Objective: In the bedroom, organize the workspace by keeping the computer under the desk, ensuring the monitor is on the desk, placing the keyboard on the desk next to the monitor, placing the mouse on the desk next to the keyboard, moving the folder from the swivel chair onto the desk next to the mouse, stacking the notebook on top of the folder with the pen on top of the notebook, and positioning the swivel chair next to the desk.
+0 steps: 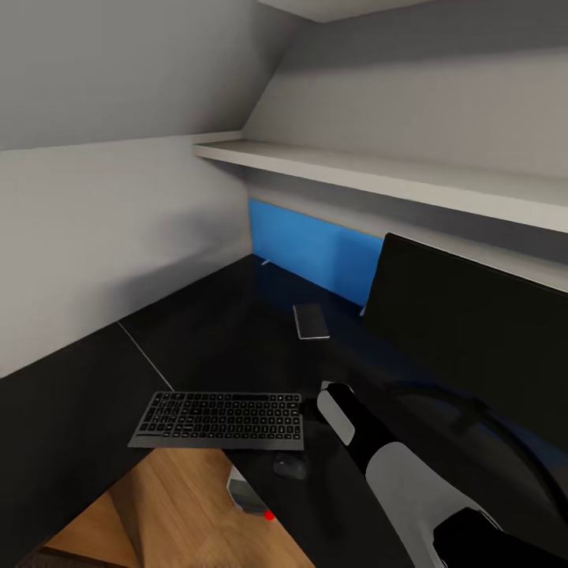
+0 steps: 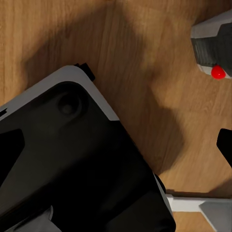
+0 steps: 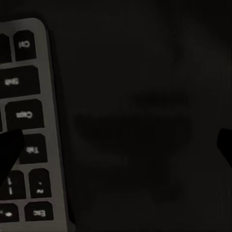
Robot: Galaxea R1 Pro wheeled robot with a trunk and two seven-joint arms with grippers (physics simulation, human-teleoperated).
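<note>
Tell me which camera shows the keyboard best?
The head view: the whole keyboard lies at the desk edge, all key rows visible. The right wrist view catches one end of it, a few keys, close up.

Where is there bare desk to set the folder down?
Bare desk stretches between the keyboard, the grey wall and the blue back panel, broken only by the notebook. It is crowded at the front edge, where the mouse, right arm and monitor bunch together.
</note>
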